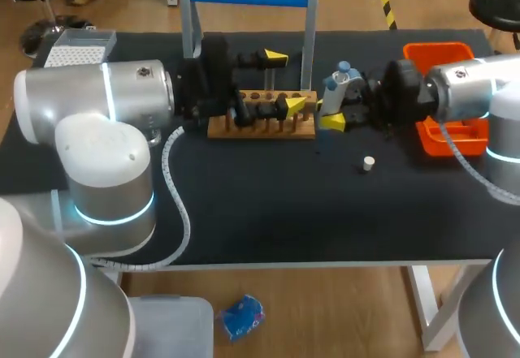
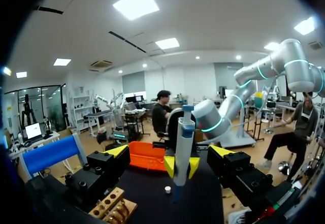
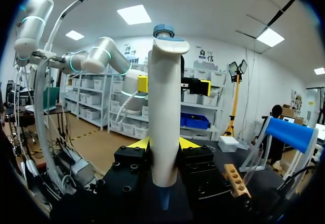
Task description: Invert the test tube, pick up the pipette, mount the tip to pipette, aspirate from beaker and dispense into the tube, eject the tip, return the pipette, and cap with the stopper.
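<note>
Beside the rack (image 1: 260,122) | pipette (image 3: 165,97) is being pinched by right gripper (image 3: 165,144) | left gripper (image 2: 170,151) is being held spread | pickup judged done; tip-mounting through stopper (image 1: 368,162) capping pending.

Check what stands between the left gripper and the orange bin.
The pipette, held in the right gripper, stands between the left gripper and the orange bin. The left wrist view shows it plainly; the head view agrees.
</note>
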Controlling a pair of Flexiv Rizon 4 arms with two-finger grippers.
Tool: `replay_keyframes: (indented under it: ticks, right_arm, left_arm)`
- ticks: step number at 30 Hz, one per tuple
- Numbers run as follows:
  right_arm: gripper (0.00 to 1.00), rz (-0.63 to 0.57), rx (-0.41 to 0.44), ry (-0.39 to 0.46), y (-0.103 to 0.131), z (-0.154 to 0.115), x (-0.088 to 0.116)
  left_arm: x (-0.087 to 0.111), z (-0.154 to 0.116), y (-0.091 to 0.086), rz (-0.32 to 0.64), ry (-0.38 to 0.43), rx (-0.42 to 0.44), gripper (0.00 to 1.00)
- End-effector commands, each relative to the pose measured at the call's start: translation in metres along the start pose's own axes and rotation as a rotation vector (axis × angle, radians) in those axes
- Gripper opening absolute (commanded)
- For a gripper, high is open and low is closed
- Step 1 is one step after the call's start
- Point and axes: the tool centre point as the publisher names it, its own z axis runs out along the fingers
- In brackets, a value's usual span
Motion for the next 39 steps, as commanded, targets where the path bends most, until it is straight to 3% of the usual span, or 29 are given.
replay_keyframes:
  ticks: [1, 22, 39]
  right_arm:
    - [0.0, 0.004, -0.018, 0.007, -0.009, 0.011, -0.01]
    - [0.0, 0.006, -0.017, 0.08, -0.006, 0.061, -0.023]
    - [0.0, 0.003, -0.029, 0.098, -0.003, 0.076, -0.026]
  left_arm:
    - [0.003, -0.002, 0.009, -0.001, -0.008, 0.047, 1.0]
    - [-0.002, 0.003, 0.024, 0.01, -0.03, 0.009, 1.0]
    - [-0.004, 0.007, 0.027, 0.007, -0.045, 0.031, 0.97]
